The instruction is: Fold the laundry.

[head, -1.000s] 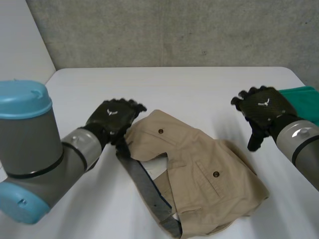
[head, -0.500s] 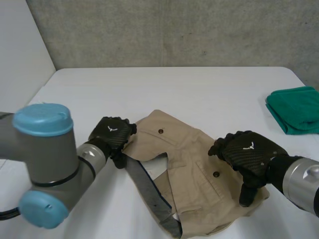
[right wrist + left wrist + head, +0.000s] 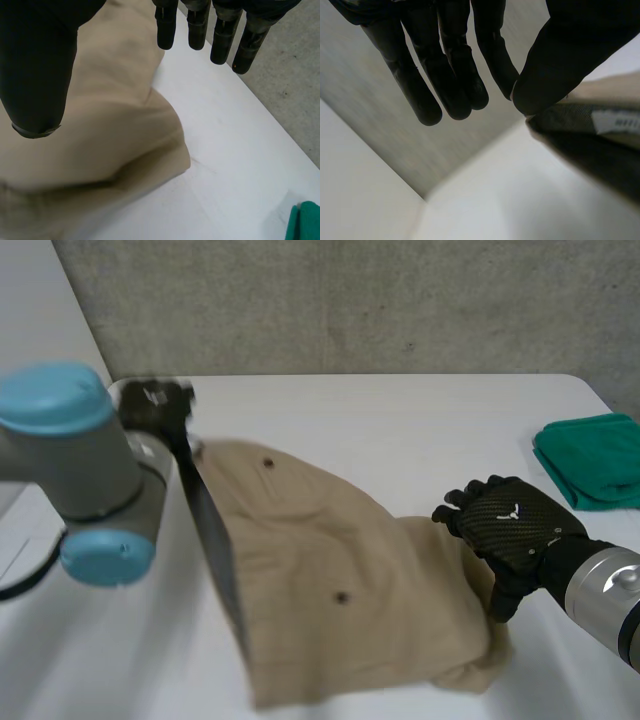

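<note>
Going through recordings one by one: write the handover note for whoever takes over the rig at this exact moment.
Left hand: shut on the dark waistband edge of the tan cloth garment with dark buttons, holding that edge up off the white table.
Right hand: open, fingers straight, over the garment's opposite end; contact unclear.
Folded green cloth: on the table at the robot's right, apart from both hands.
Done: the green cloth looks folded.
Left: the tan garment is stretched open, not folded; probably lay it flat, then fold.
</note>
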You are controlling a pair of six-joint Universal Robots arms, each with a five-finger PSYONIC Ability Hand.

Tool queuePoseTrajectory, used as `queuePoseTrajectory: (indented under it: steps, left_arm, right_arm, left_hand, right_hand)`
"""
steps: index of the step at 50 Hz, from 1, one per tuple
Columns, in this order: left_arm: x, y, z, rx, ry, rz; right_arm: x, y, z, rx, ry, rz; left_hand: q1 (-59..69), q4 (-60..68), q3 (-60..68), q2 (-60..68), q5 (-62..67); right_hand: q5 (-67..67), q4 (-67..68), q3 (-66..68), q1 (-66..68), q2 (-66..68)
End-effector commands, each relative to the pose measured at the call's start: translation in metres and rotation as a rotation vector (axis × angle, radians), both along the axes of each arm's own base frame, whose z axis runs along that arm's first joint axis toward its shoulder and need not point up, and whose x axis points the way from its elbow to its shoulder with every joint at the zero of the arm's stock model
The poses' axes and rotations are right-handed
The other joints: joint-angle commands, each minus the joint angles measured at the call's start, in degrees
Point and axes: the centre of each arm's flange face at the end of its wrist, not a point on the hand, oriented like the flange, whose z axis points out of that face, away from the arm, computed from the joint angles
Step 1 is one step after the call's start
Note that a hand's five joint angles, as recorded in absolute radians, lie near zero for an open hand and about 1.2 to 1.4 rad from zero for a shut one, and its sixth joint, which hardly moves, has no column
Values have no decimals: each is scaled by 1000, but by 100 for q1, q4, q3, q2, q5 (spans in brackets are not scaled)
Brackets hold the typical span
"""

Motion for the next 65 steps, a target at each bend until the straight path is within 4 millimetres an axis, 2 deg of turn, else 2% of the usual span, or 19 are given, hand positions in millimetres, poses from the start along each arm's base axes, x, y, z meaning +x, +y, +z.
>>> queuePoseTrajectory:
  steps: [1,4,6,9,10,13,18,20,21,26,33,38,43,50,53,57,58,60,65]
  left_arm:
    - [-21,9,78,-227,112,-82]
    - [-56,35,93,-259,149,-225]
    - [-72,48,91,-254,157,-290]
    - [-109,72,63,-187,147,-440]
    - [-133,94,45,-145,143,-550]
    - [-161,125,31,-107,166,-701]
    - [-182,133,17,-60,226,-785]
    - [-184,133,13,-40,235,-793]
    - [-183,133,9,-23,227,-793]
    - [-173,135,-5,38,190,-777]
    - [-118,102,17,75,164,-618]
    - [-84,94,33,95,156,-534]
    - [-44,92,36,133,136,-406]
    - [-10,98,38,133,140,-328]
    - [-4,103,36,136,141,-322]
    - [3,111,31,133,143,-316]
    - [5,113,31,124,146,-315]
    - [6,116,30,121,147,-315]
    - [12,121,21,139,141,-304]
  right_arm:
    - [0,-4,1,-12,-8,-11]
    - [-1,-10,4,-38,-16,-34]
    - [-4,-15,6,-53,-18,-64]
    - [-14,-29,11,-84,-35,-154]
    - [-19,-36,14,-105,-49,-201]
    - [-26,-48,16,-136,-75,-262]
    - [-38,-61,17,-166,-88,-326]
    - [-42,-64,17,-169,-89,-342]
    - [-45,-66,17,-170,-91,-352]
    - [-46,-69,20,-178,-98,-347]
    - [-34,-74,16,-156,-110,-284]
    - [-10,-61,12,-116,-107,-189]
    - [17,-40,-10,2,-86,-75]
    - [37,-42,-47,99,-101,-49]
    - [44,-51,-59,80,-109,-46]
    - [48,-75,-69,-10,-120,-95]
    - [48,-85,-69,-61,-124,-126]
    - [49,-96,-65,-119,-130,-154]
    - [61,-136,-35,-357,-137,-158]
  left_hand:
    - [1566,1147,1199,1175,1457]
    - [1566,1147,1199,1175,1457]
    - [1566,1147,1199,1175,1457]
    - [1566,1147,1199,1175,1457]
    - [1566,1147,1199,1175,1457]
    - [1566,1147,1199,1175,1457]
    - [1566,1147,1199,1175,1457]
    - [-972,-1392,-1340,-1364,-1082]
    - [-3419,-3839,-3787,-3811,-3529]
    - [-5427,-5847,-5795,-5819,-5537]
    - [-5395,-5815,-5763,-5787,-5505]
    - [-5328,-5748,-5696,-5720,-5438]
    - [-5328,-5747,-5696,-5719,-5438]
    - [-5328,-5747,-5696,-5719,-5438]
    - [-5345,-5764,-5712,-5736,-5454]
    - [-5328,-5747,-5696,-5719,-5438]
    - [-5345,-5764,-5712,-5736,-5454]
    - [-5328,-5747,-5696,-5719,-5438]
    - [-5345,-5764,-5712,-5736,-5454]
  right_hand:
    - [-329,-308,-170,-126,-235]
    - [-329,-308,-170,-126,-235]
    - [-329,-308,-170,-126,-235]
    - [-329,-308,-170,-126,-235]
    - [-329,-308,-170,-126,-235]
    - [-329,-308,-170,-126,-235]
    - [-329,-308,-170,-126,-235]
    - [-329,-308,-170,-126,-235]
    - [-329,-308,-170,-126,-235]
    - [-329,-308,-170,-126,-235]
    - [-329,-308,-170,-126,-235]
    - [-329,-308,-170,-126,-235]
    - [-329,-308,-170,-126,-235]
    - [-156,-135,3,47,-62]
    - [568,589,727,771,662]
    - [3021,3041,3180,3224,3115]
    - [5075,5096,5234,5278,5169]
    - [6666,6687,6825,6869,6760]
    - [6671,6692,6830,6874,6765]
